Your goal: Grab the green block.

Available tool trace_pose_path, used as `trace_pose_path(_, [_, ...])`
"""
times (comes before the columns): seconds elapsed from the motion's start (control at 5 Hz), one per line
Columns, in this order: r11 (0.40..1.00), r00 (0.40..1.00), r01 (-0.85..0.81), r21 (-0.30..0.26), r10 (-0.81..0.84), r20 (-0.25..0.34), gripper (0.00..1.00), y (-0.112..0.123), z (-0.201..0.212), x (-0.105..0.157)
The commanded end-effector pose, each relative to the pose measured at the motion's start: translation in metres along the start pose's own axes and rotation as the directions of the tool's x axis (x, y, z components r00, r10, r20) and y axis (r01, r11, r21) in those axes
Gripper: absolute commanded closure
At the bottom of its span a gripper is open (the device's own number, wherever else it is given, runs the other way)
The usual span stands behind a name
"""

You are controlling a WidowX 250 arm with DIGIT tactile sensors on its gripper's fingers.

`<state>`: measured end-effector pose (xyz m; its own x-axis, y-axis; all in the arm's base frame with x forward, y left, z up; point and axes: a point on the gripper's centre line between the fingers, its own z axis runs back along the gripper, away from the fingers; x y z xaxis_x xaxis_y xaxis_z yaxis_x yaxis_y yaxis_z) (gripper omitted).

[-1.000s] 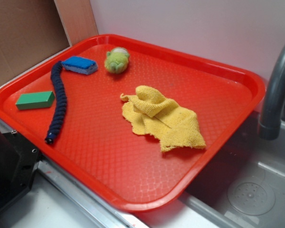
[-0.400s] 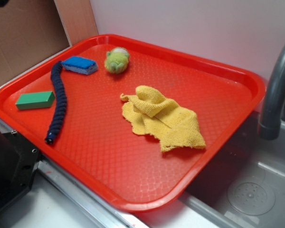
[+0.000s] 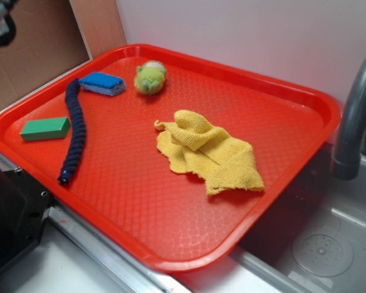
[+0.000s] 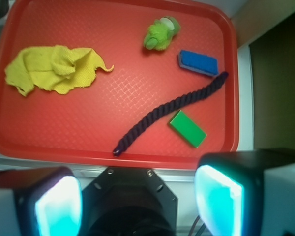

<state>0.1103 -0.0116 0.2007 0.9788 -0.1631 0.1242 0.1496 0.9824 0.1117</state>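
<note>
Red tray (image 3: 305, 97), flat dark-green block (image 3: 45, 129)

Green block hemmed on two sides
Dark blue rope (image 4: 172, 112) runs just beside the green block (image 4: 187, 129), red tray (image 4: 113, 157) rim near its other side; above lies open.

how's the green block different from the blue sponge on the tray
The dark-green rectangular block has flat faces and sharp edges; the blue sponge has rounded corners and a pale underside. The block lies by the red tray's left rim, the sponge farther back, by the dark braided rope's far end. Both are similar in size and lie flat, untouched.
</note>
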Motion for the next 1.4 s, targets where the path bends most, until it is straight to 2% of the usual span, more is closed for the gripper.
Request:
trace_pose_path(0.0, [0.982,0.979,0.188,-0.035,-0.185,0.081,0.00,0.033,-0.049,0.012])
trace_pose_path(0.2, [0.961,0.959,0.273,-0.048,-0.267,0.099,0.00,0.048,-0.080,0.016])
trace_pose_path(0.4, [0.951,0.948,0.310,-0.013,-0.308,0.085,0.00,0.056,-0.101,0.018])
trace_pose_path(0.8, [0.922,0.921,0.386,0.014,-0.386,0.051,0.00,0.070,-0.147,0.016])
trace_pose_path(1.0, [0.906,0.904,0.423,0.011,-0.423,0.059,0.00,0.079,-0.163,0.011])
trace_pose_path(1.2, [0.882,0.880,0.469,0.043,-0.471,0.069,0.00,0.087,-0.175,0.007])
